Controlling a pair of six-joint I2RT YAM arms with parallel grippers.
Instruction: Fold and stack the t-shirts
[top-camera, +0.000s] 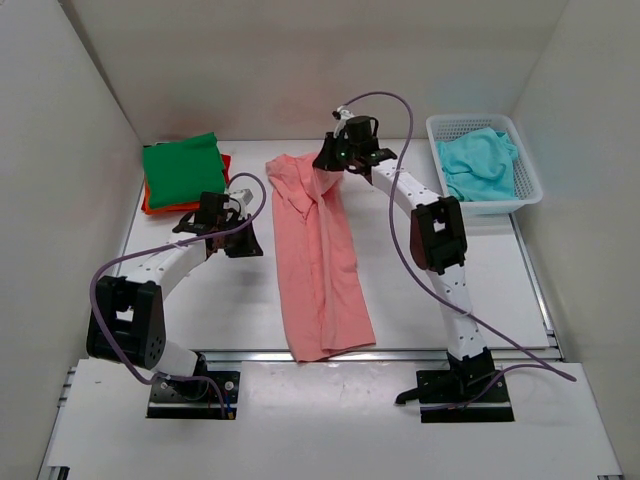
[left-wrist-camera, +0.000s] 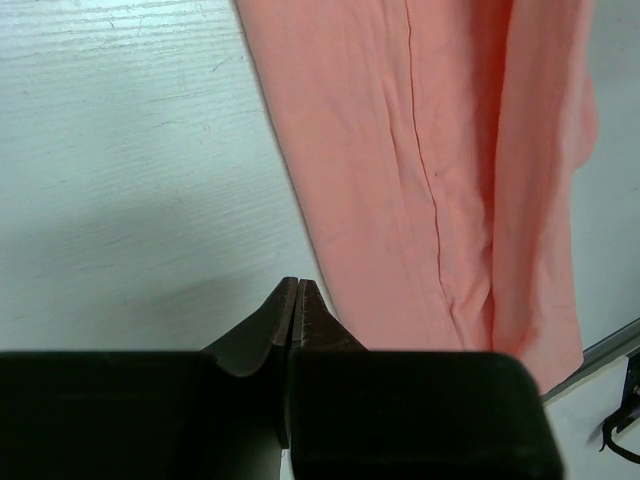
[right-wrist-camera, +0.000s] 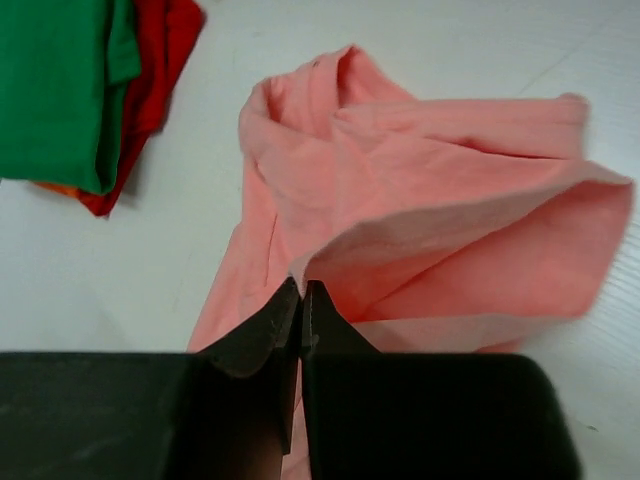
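The salmon pink t-shirt (top-camera: 322, 262) lies as a long strip down the middle of the table. My right gripper (top-camera: 328, 160) is shut on its far edge and lifts a fold of it (right-wrist-camera: 440, 230). My left gripper (top-camera: 243, 243) is shut and empty, just left of the shirt's near part (left-wrist-camera: 400, 170). The green t-shirt (top-camera: 182, 163) lies folded on the orange-red t-shirt (top-camera: 150, 205) at the back left; both show in the right wrist view (right-wrist-camera: 55, 80) (right-wrist-camera: 160, 50). The turquoise t-shirt (top-camera: 478, 166) lies crumpled in the basket.
A white mesh basket (top-camera: 527, 170) stands at the back right. White walls enclose the table on three sides. A metal rail (top-camera: 400, 352) runs along the table's near edge.
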